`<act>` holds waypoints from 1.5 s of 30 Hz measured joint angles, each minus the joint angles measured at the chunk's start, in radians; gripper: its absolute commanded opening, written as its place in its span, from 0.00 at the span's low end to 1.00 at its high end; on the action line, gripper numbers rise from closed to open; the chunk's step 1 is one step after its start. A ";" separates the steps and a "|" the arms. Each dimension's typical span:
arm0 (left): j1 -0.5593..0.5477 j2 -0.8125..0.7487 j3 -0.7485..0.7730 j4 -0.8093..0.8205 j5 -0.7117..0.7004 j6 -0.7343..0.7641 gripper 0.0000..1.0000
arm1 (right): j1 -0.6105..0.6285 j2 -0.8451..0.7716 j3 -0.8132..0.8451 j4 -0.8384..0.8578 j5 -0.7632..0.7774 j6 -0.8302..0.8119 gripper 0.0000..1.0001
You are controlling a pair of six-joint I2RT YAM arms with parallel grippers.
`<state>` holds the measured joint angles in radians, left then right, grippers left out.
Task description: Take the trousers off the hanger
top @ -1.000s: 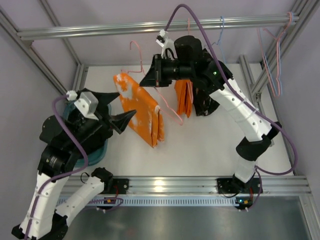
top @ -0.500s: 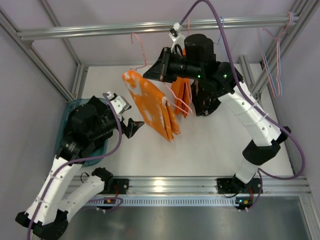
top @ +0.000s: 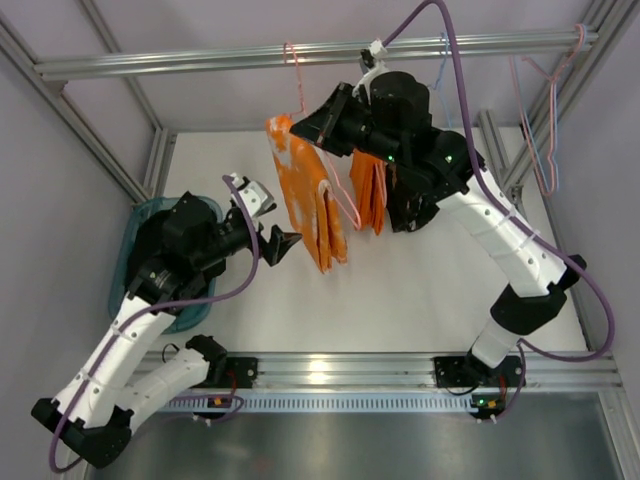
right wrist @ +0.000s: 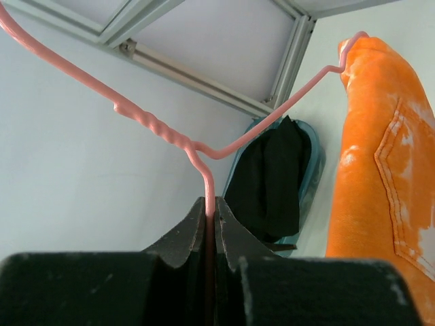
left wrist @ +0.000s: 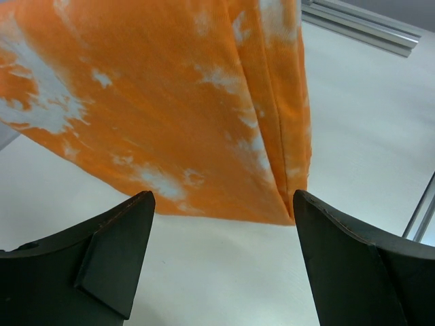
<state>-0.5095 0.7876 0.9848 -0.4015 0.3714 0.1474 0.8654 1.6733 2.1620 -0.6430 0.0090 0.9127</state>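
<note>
1. Top view: right gripper (top: 322, 122) is raised and clenched on the pink hanger (top: 343, 203). The orange trousers (top: 303, 190) hang from it over the white table (top: 420, 290). Left gripper (top: 281, 244) is just beside their lower end.
2. Left wrist: jaws released, spread wide. The trousers' bottom edge hangs above the gap; contact unclear.
3. Right wrist: jaws pinched on the hanger wire under its twisted neck. Trousers at right, black garment (right wrist: 272, 176) in teal bin (right wrist: 314, 159) behind.

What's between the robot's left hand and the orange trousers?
Nothing. In the left wrist view, only white table shows in the gap between the open left hand and the trousers' bottom edge.
</note>
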 measured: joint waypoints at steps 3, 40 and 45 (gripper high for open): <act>-0.079 0.031 0.000 0.044 -0.056 -0.005 0.88 | 0.022 0.007 0.006 0.004 0.062 0.014 0.00; -0.257 0.248 -0.045 0.250 -0.521 -0.043 0.22 | 0.109 0.011 0.018 0.021 0.343 -0.024 0.00; -0.257 0.202 -0.060 0.245 -0.560 -0.036 0.00 | 0.109 -0.010 -0.021 0.051 0.357 -0.057 0.00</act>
<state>-0.7662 0.9894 0.9245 -0.1566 -0.1883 0.1116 0.9745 1.6630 2.1414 -0.5922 0.3660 0.8555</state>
